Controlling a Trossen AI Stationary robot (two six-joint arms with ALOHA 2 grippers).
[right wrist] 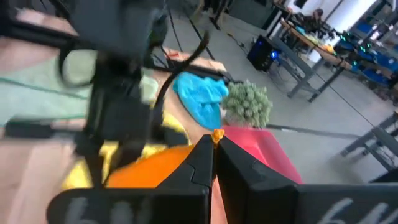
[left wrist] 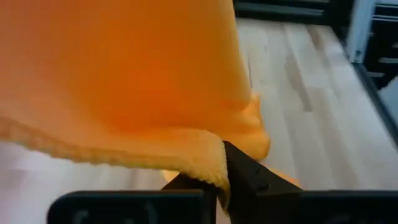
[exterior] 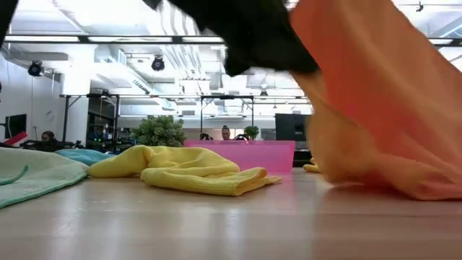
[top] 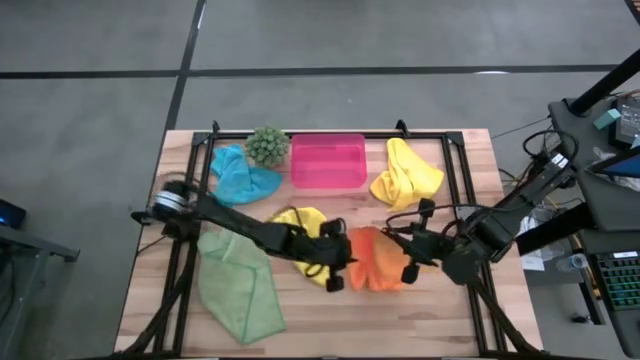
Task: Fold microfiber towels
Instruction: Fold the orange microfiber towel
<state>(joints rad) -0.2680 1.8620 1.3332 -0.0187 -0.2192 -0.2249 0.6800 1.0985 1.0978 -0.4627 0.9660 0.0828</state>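
Observation:
An orange towel (top: 375, 258) is bunched at the table's near middle, raised between my two grippers. My left gripper (top: 338, 272) is shut on its left side and my right gripper (top: 408, 262) on its right side. In the low view the orange towel (exterior: 361, 108) hangs from above, with its lower folds (exterior: 411, 184) on the table. A yellow towel (top: 300, 225) lies crumpled under my left arm. A second yellow towel (top: 405, 175) is heaped at the far right, a teal one (top: 240, 178) at the far left, and a light green one (top: 235, 285) spreads at the near left. My left gripper pinches a folded-over hem (left wrist: 211, 163) of the orange towel between its two fingers, coming from the table's left and slanting down. The cloth rises from the pinch and drapes slack. My right gripper pinches a small tip of the orange towel (right wrist: 216, 134) at its fingertips, coming from the table's right. The rest of the cloth (right wrist: 149, 171) spreads beyond the fingers toward my left arm.
A pink tray (top: 328, 162) stands at the far middle, with a small spiky green plant (top: 267, 147) beside it on the left. A black frame (top: 450, 150) runs along the table's edges. Bare wood shows along the near right.

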